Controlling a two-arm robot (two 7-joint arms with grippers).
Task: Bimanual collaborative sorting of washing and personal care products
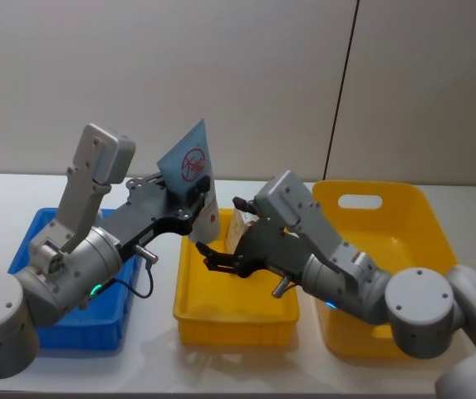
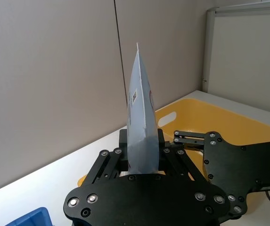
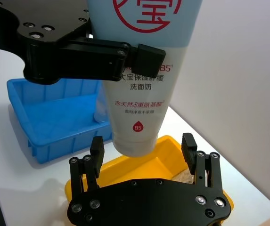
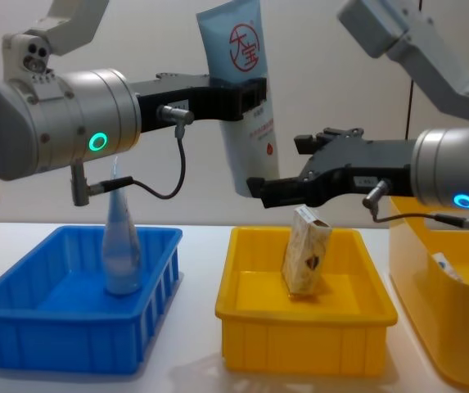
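Bins line the table. Toward its left edge sits the blue bin (image 4: 54,344), with one pale blue squeeze tube (image 4: 122,246) standing upright near its middle.

Above and just right of it, the left gripper (image 4: 249,92) has its fingers clamped on a second pale blue tube with the red round logo (image 4: 246,139). It grips the tube around mid-body, crimped end up and cap end down, in the air over the small yellow bin (image 4: 299,360). A beige carton (image 4: 306,262) leans in that bin.

The right gripper (image 3: 143,147) comes in from the right with its fingers (image 3: 96,148) spread wide. One stands on each side of the tube's cap end, and neither touches it.

The large yellow bin (image 4: 430,336) stands toward the table's right edge.

This looks like a handover about to be taken. The tube is probably light, with soft glossy walls that dent and slide under a hard pinch. The firmer shoulder just above the cap is the sound place to close on, flat across the faces. The left should let go only once that grip is firm.
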